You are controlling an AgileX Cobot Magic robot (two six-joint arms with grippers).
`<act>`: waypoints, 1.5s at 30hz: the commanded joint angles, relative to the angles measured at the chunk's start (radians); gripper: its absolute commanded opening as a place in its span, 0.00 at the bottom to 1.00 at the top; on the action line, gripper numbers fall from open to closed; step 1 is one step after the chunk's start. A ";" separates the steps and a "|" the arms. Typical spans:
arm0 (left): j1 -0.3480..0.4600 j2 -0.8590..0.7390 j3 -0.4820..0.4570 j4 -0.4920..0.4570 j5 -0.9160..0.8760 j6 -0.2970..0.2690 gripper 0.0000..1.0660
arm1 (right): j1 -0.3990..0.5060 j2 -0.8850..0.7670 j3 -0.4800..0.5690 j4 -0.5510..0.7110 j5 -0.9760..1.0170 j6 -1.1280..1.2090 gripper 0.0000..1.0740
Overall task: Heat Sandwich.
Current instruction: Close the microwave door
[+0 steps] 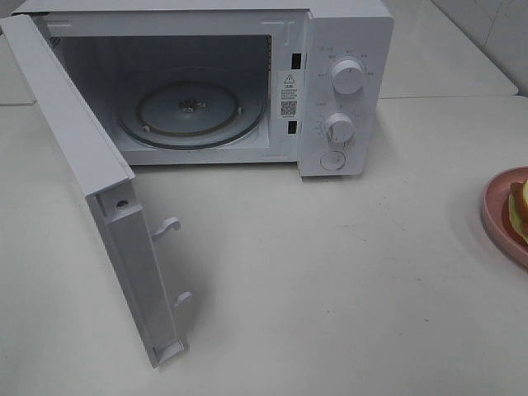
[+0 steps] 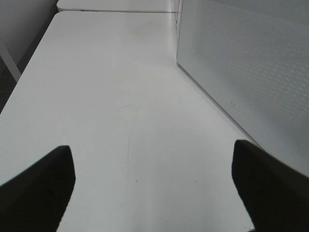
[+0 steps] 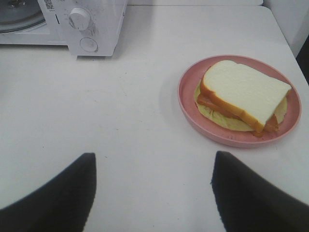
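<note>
The sandwich (image 3: 244,94), white bread with tan crust over green and red layers, lies on a round pink plate (image 3: 193,113) on the white table. In the exterior high view only a sliver of the sandwich (image 1: 520,210) and the plate (image 1: 499,216) shows at the right edge. The white microwave (image 1: 346,82) stands at the back with its door (image 1: 99,206) swung wide open and the glass turntable (image 1: 191,111) bare. My right gripper (image 3: 153,191) is open and empty, short of the plate. My left gripper (image 2: 153,186) is open and empty over bare table, beside the microwave's open door (image 2: 251,72).
The open door juts forward over the left part of the table (image 1: 330,289). Two knobs (image 1: 347,76) and a button sit on the microwave's right panel. A second table edge (image 2: 116,5) adjoins in the left wrist view.
</note>
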 commanded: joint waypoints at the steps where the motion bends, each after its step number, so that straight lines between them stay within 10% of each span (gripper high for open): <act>1: 0.003 -0.016 0.004 -0.006 -0.014 0.003 0.77 | 0.002 -0.026 0.003 -0.009 -0.005 0.002 0.63; 13: 0.003 -0.016 0.004 -0.006 -0.014 0.006 0.73 | 0.002 -0.026 0.003 -0.009 -0.005 0.002 0.63; 22: 0.003 -0.016 -0.018 0.029 -0.064 0.015 0.45 | 0.002 -0.026 0.003 -0.009 -0.005 0.002 0.63; 29: 0.003 -0.013 0.034 0.070 -0.412 0.015 0.21 | 0.002 -0.026 0.003 -0.009 -0.005 0.002 0.63; 45: 0.003 0.331 0.242 0.057 -1.005 0.010 0.18 | 0.002 -0.026 0.003 -0.009 -0.005 0.002 0.63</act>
